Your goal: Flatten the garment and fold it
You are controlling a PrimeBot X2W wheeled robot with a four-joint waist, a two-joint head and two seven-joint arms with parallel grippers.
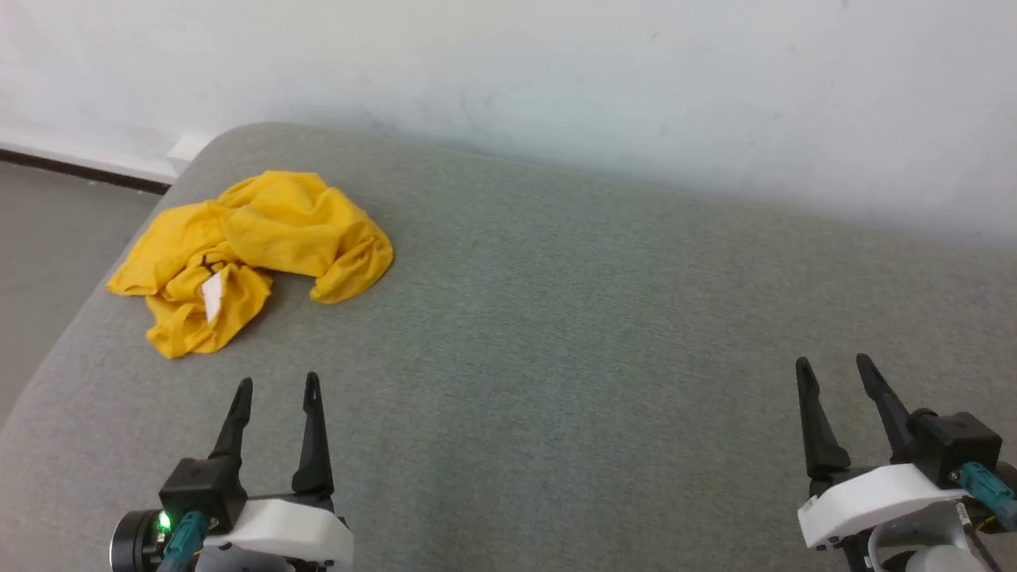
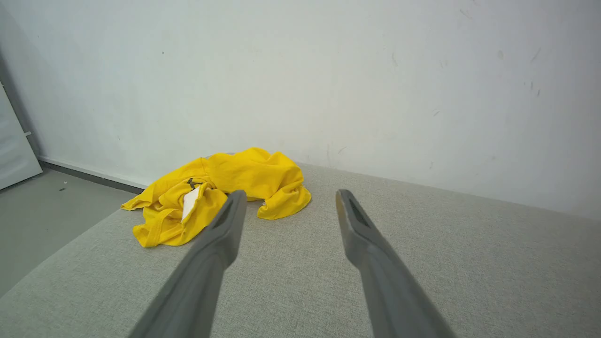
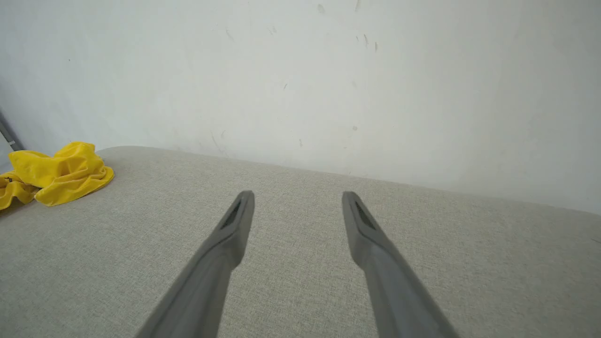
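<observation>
T-shirt (image 1: pixel 294 222), yellow and crumpled, lies near the far left corner of the grey cushion (image 1: pixel 572 334), ahead of our left pincer (image 1: pixel 278 380) and well apart from our right pincer (image 1: pixel 834 361), both held wide and empty.

**Surroundings: padded surface, wall and floor**

A grey woven padded surface (image 1: pixel 604 342) spans the work area. Its weave is even and its far left corner is rounded. Directly behind it stands a matt white wall (image 1: pixel 556 63), marked with scattered small scuffs and dark specks that are plainest in the two wrist views. To the left, below the surface's edge, lies a grey floor (image 1: pixel 40 238). A dark skirting strip (image 1: pixel 79 171) runs along the foot of the wall there. A pale panel (image 2: pixel 14 150) stands at the left edge of the left wrist view; its nature cannot be told.
</observation>
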